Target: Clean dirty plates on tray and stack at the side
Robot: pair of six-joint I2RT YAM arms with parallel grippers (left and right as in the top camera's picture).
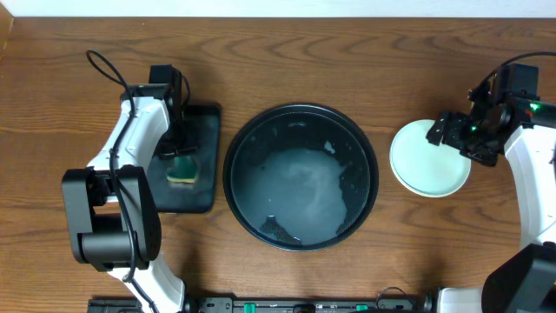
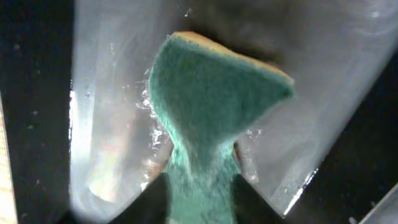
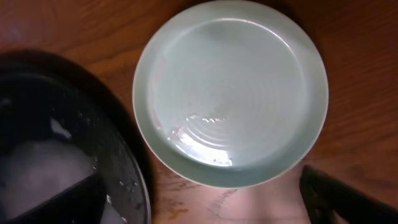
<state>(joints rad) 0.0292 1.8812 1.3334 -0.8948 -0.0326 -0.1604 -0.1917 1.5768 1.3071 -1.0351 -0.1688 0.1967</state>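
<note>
The large round black tray (image 1: 229,178) sits mid-table holding only cloudy water and suds; no plate is on it. A mint-aqua plate (image 1: 426,169) lies on the bare wood at the right, with a pale rim showing under its left edge. In the right wrist view the plate (image 3: 236,87) is wet, with faint reddish specks near its front. My right gripper (image 1: 453,130) hovers over the plate's far edge, open and empty (image 3: 205,208). My left gripper (image 1: 178,149) is opening around a green and yellow sponge (image 2: 211,99) over the rectangular tray.
The smaller rectangular black tray (image 1: 198,196) lies left of the round tray, wet, with the sponge (image 1: 182,169) on it. The round tray's rim (image 3: 121,165) lies close to the left of the plate. Cables trail from both arms.
</note>
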